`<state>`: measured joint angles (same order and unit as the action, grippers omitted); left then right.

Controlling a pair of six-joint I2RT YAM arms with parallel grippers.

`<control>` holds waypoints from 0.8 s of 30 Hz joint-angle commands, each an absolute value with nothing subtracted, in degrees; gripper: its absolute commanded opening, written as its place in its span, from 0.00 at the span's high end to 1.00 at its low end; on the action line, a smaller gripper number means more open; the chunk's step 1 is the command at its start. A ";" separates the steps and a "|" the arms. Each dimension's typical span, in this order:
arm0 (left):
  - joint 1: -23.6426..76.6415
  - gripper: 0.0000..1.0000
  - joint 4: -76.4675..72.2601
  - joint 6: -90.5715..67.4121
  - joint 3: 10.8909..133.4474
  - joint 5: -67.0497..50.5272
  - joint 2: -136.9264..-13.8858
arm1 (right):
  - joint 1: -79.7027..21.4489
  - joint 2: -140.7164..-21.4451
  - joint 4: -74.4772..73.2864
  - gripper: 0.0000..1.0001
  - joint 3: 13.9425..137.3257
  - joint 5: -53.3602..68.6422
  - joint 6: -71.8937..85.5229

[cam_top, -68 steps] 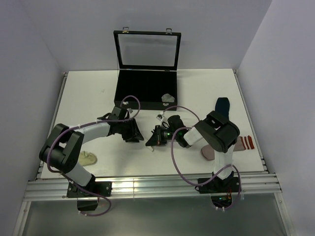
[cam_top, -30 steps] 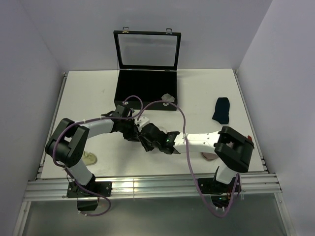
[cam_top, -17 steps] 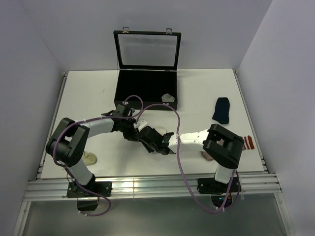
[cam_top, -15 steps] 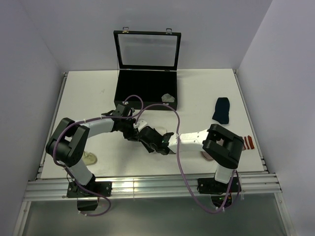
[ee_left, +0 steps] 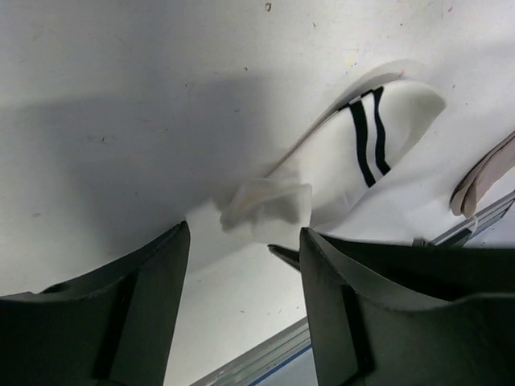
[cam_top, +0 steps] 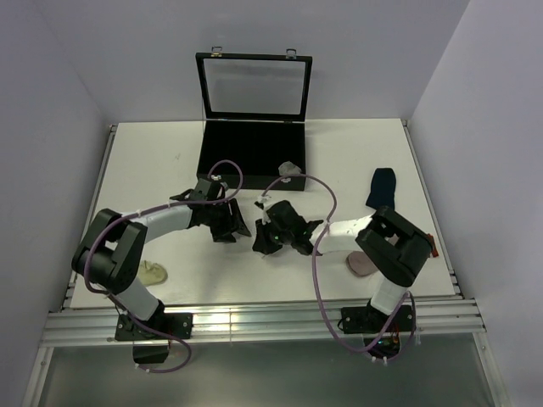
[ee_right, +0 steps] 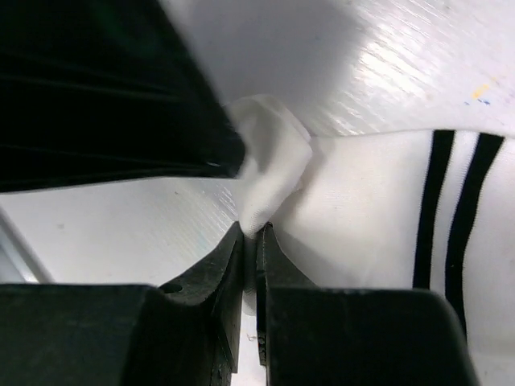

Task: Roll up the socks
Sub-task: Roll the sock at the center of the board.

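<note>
A white sock with two black cuff stripes [ee_left: 354, 161] lies flat on the white table, its near end bunched up [ee_left: 269, 201]. My left gripper [ee_left: 245, 241] is open and empty, its fingers straddling the bunched end without touching it. My right gripper [ee_right: 251, 235] is shut on a fold of the white sock [ee_right: 370, 217] at that bunched end. In the top view the two grippers, left [cam_top: 237, 227] and right [cam_top: 261, 244], meet at mid-table and hide the white sock. A navy sock [cam_top: 382, 188] lies at the right. No grey sock shows.
An open black case [cam_top: 252, 157] stands behind the grippers with a small grey item [cam_top: 290, 170] at its front right corner. A pinkish sock [cam_top: 361, 264] with red stripes lies by the right arm. A beige piece [cam_top: 153, 272] lies near the left arm's base.
My right gripper has stayed almost in place, next to the left gripper, holding the white sock's bunched end. My left gripper has also stayed almost in place.
</note>
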<state>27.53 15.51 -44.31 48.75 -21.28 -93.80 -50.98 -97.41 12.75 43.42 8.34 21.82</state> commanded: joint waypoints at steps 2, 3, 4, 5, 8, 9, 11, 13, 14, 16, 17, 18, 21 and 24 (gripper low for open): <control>27.07 0.38 13.54 -45.61 47.81 -21.00 -90.44 | -44.93 -99.31 22.49 1.00 39.12 24.59 30.49; 27.07 0.39 13.27 -45.88 47.55 -21.53 -90.44 | -44.13 -100.19 23.98 1.00 38.68 26.44 31.72; 27.07 0.40 12.92 -46.05 47.29 -21.71 -90.44 | -43.34 -101.85 26.95 1.00 38.24 30.28 34.08; 26.98 0.41 12.57 -46.14 47.20 -22.14 -90.61 | -42.63 -102.82 28.37 1.00 37.88 31.89 35.15; 27.07 0.44 11.52 -46.49 47.11 -22.67 -91.32 | -40.35 -106.43 34.96 1.00 36.13 37.08 39.89; 27.07 0.44 11.17 -46.58 47.11 -22.76 -91.75 | -39.91 -107.22 36.63 1.00 35.25 38.13 41.03; 27.07 0.46 10.90 -46.67 47.37 -23.20 -92.02 | -38.50 -109.59 41.38 1.00 34.46 40.68 44.37; 27.07 0.47 10.55 -46.85 47.37 -23.47 -92.55 | -37.27 -111.61 45.24 1.00 33.32 41.83 46.92; 27.07 0.47 10.46 -46.93 47.29 -23.55 -92.72 | -36.92 -112.14 46.22 1.00 32.79 42.53 47.54; 27.16 0.49 10.28 -47.02 47.29 -23.64 -93.34 | -36.13 -113.81 47.72 1.00 32.78 43.15 48.60; 27.07 0.49 10.28 -47.02 47.29 -24.08 -93.69 | -35.95 -114.17 48.25 1.00 32.44 43.33 49.04; 27.16 0.50 10.20 -47.11 47.29 -24.17 -94.21 | -35.77 -114.78 48.86 1.00 32.34 43.59 49.30; 27.16 0.52 9.76 -47.28 47.20 -24.78 -95.18 | -35.42 -115.22 48.87 1.00 32.69 43.68 49.48; 27.25 0.54 9.84 -47.11 47.37 -24.87 -96.23 | -35.33 -115.14 48.34 1.00 32.96 43.68 49.13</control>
